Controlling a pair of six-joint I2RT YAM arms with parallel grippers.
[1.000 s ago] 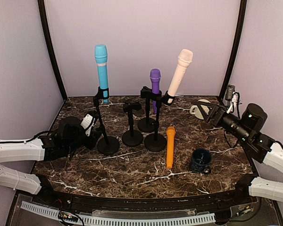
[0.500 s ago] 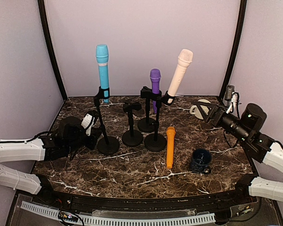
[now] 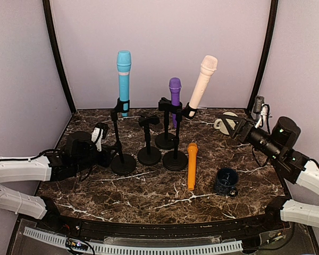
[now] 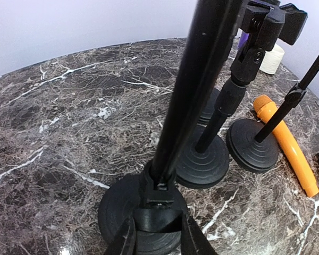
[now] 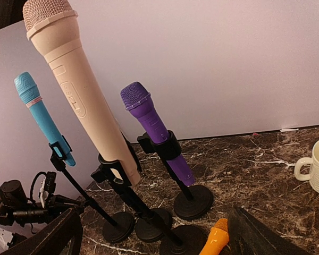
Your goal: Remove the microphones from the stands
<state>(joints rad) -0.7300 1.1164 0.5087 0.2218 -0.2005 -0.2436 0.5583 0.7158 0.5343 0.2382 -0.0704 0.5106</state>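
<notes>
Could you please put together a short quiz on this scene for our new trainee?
1. Count: how many microphones sit clipped in stands?
2. True or false: the orange microphone lies flat on the table.
3. Multiple choice: the left pincer grips the pole of the stand that holds which microphone? A purple, B blue, C cream.

Key
1. Three: the blue microphone, the purple microphone and the cream microphone. A fourth stand is empty.
2. True.
3. B.
</notes>
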